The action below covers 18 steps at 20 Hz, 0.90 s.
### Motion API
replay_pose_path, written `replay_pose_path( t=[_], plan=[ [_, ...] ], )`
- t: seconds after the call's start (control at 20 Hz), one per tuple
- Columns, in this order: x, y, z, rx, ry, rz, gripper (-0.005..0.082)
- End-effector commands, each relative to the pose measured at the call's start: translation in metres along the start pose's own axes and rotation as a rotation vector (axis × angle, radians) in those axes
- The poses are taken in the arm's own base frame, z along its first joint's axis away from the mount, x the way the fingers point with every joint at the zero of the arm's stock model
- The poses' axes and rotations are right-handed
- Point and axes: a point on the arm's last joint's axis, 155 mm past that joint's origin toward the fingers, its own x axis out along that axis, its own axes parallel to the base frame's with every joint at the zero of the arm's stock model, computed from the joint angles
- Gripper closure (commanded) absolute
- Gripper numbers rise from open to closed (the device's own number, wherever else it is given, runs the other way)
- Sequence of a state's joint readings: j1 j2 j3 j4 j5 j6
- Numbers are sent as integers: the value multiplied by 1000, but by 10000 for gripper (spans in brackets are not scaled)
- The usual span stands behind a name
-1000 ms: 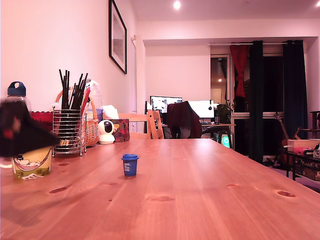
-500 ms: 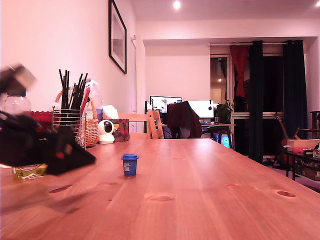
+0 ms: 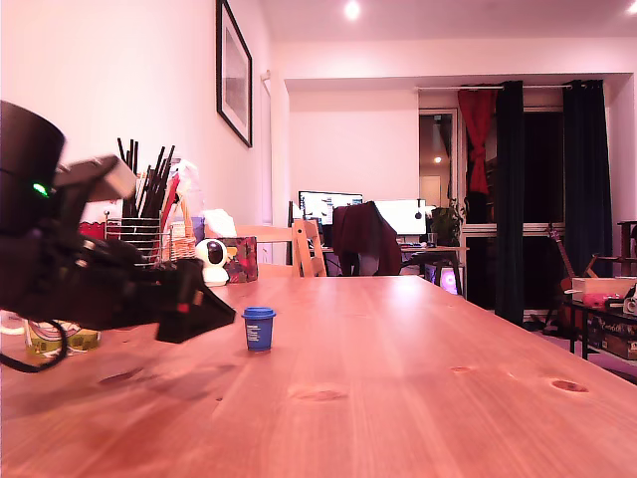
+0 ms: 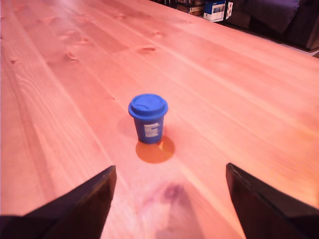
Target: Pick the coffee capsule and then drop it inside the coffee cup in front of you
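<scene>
A: We have the tool (image 4: pixel 169 209) spread wide, holding nothing, low over the surface (image 4: pixel 239 99) and pointed at the coffee capsule (image 4: pixel 148 118). Capsule stands upright, centred between the two fingers (image 4: pixel 82 209) in the wrist view but still ahead of them, not touching.

B: And the coffee cup (image 3: pixel 62 337)?

A: Far at the exterior view's left, mostly hidden behind our arm; only its lower part shows. Capsule (image 3: pixel 259 328) sits well apart from it, to the exterior view's right.

B: Risks?

A: Main one in our judgement: capsule is small and light, so a finger brushing it on the way in tips or skids it. Closing too high catches only the rim. After that, the swing back to the cup passes close to the wire holder (image 3: pixel 139 249) of dark sticks.

B: Any text readable?

A: Small white label on the capsule's side, too blurred to read. Cup print shows but no legible words.
</scene>
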State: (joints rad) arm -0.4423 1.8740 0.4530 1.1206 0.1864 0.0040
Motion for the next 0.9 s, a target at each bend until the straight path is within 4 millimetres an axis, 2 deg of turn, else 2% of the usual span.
replay_pose_path(
  t=[0.0, 0.5, 0.85],
  plan=[
    [6, 3, -3, 1, 6, 1, 132],
    [41, 10, -5, -4, 29, -1, 132],
    [73, 15, -17, -17, 94, -9, 132]
  ],
)
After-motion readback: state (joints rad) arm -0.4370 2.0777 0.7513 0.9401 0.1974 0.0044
